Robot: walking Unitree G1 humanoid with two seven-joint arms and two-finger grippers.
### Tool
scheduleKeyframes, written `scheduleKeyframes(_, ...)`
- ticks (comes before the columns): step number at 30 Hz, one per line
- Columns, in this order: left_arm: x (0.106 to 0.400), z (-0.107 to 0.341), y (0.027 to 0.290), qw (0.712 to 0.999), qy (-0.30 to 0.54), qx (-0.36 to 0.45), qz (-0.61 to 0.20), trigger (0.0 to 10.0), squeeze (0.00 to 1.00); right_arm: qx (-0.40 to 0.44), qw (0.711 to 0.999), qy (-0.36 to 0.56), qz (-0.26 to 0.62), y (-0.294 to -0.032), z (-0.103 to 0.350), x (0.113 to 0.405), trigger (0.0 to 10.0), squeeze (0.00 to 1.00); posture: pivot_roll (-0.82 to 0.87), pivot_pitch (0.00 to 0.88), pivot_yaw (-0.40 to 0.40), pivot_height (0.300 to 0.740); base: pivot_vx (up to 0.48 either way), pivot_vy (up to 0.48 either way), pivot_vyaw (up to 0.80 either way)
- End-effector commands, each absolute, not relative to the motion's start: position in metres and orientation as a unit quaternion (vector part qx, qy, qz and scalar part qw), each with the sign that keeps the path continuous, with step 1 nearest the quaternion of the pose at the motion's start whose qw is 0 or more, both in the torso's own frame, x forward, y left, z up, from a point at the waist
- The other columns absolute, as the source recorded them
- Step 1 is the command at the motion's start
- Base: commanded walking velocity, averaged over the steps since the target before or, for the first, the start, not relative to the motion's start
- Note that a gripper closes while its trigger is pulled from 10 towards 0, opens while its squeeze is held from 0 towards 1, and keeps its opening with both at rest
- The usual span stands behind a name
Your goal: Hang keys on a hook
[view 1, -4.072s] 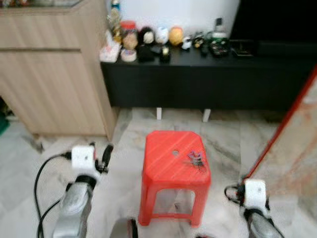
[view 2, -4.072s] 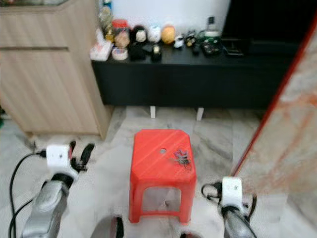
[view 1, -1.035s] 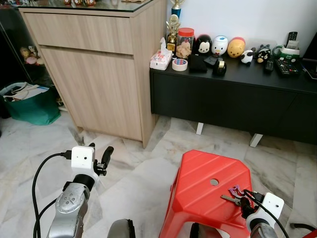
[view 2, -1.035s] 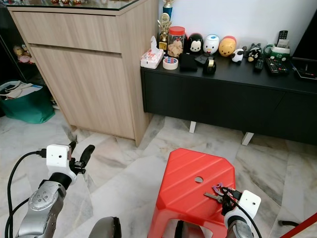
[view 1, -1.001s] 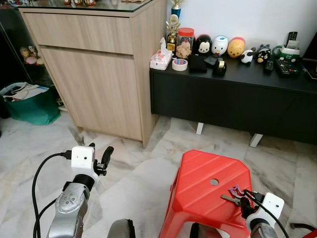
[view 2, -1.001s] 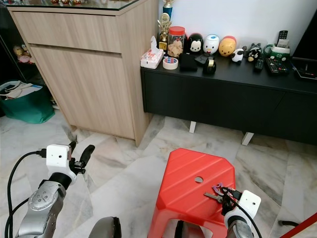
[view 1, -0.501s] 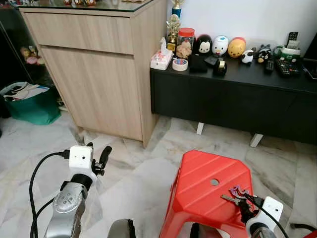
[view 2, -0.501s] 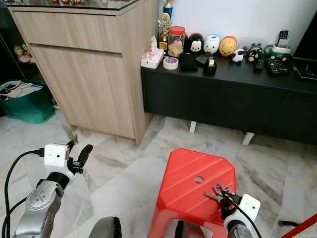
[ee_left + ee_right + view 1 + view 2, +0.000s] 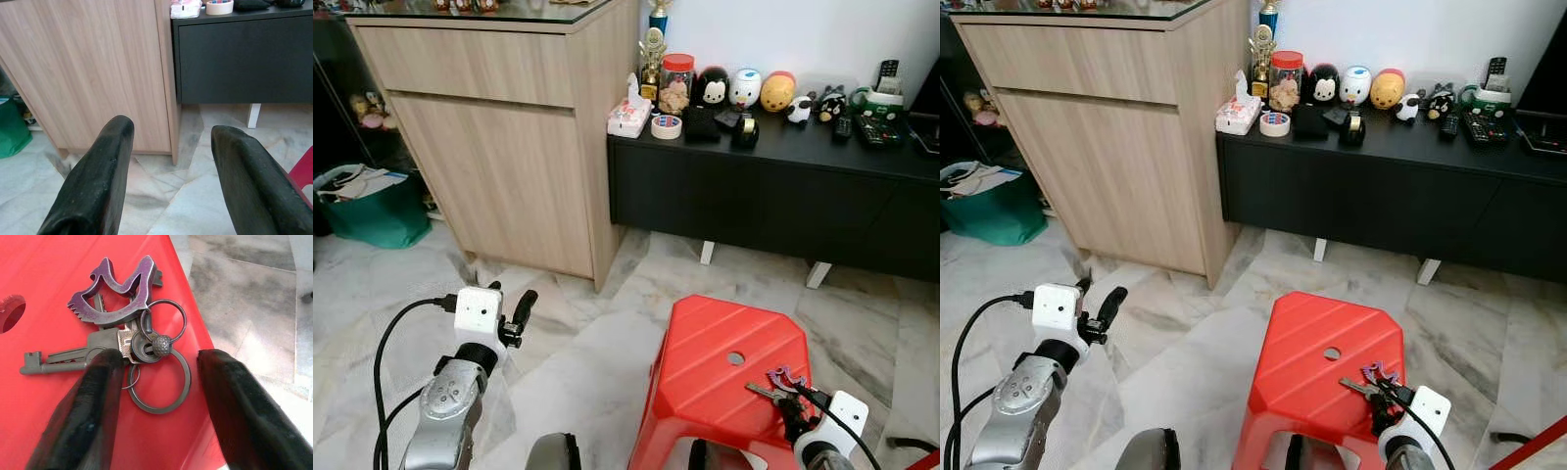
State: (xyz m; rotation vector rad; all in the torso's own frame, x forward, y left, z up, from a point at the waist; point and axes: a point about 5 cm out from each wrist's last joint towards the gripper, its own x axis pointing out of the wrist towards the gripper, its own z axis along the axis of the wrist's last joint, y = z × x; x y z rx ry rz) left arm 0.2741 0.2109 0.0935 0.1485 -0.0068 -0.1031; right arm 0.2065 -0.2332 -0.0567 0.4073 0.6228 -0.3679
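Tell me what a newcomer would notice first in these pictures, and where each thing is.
The bright red stool on the marble floor stands out most, with a bunch of keys lying near its right edge. The right gripper is poised over the keys, jaws open to either side of the rings. Behind, a row of small figures and jars lines the black cabinet.
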Motion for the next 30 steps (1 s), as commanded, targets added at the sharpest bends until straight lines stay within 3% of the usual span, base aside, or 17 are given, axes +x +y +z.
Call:
scheduleKeyframes(1,0.277,0.097,0.211,0.995,-0.006,0.082,-0.056,10.0,0.00,0.208,0.911,0.313,-0.172,-0.226,-0.061,0.204,0.0,0.00,0.09,0.000,-0.007,0.601,0.000,0.000,0.00)
scheduleKeyframes(30,0.283,0.095,0.207,0.995,-0.001,0.087,-0.055,10.0,0.00,0.183,0.941,0.250,-0.136,-0.224,-0.038,0.235,0.0,0.00,0.09,0.000,-0.015,0.601,0.000,0.000,0.00)
